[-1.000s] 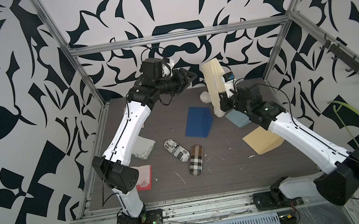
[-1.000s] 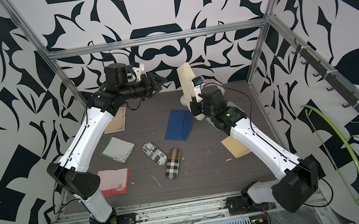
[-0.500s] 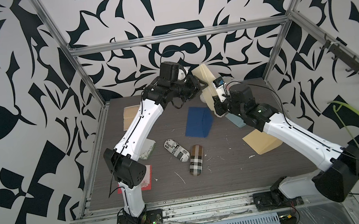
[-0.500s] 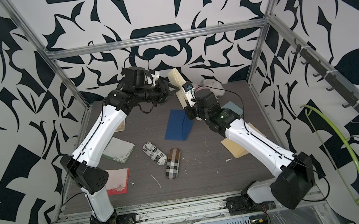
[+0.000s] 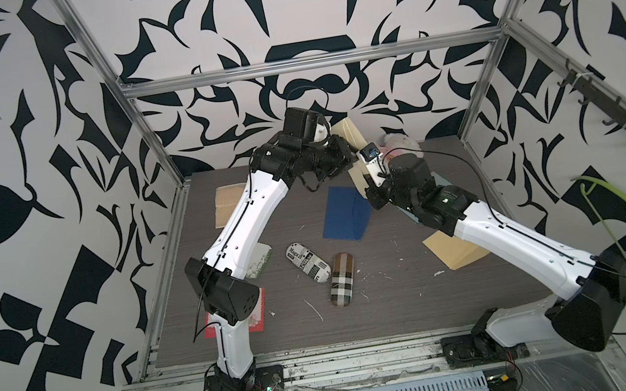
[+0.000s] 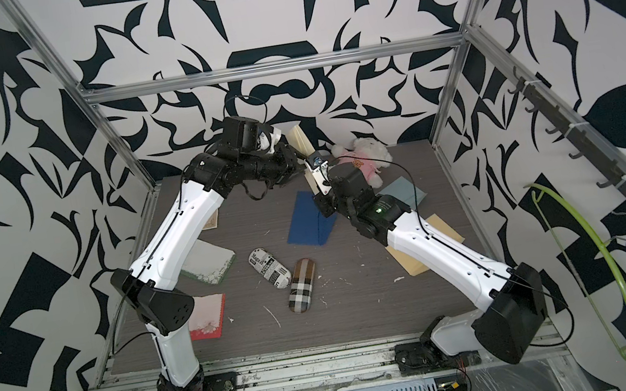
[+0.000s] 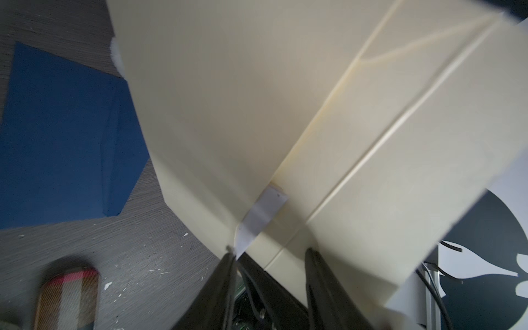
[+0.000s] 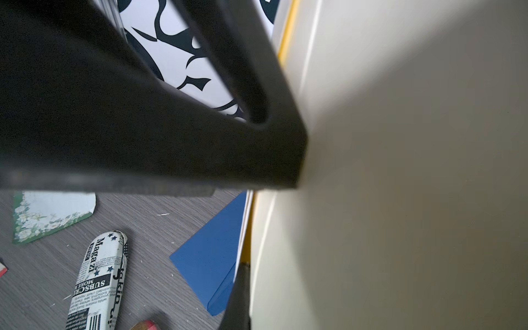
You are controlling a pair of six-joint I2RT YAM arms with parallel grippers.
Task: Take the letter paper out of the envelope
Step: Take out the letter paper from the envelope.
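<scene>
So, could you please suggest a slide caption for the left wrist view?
Left gripper, jaws apart, at the edge of the raised cream envelope, a white paper corner showing.

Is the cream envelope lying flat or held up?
Held up, tilted: right gripper clamps the envelope above the table.

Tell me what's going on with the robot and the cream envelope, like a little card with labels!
held up: cream envelope, tilted, off the table
right pincer: shut on the cream envelope
left pincer: open, jaws on either side of the envelope's edge
pale strip: on the envelope at that edge; cannot tell whether it is the letter
lying on the table: blue envelope, plaid case, newsprint case
</scene>
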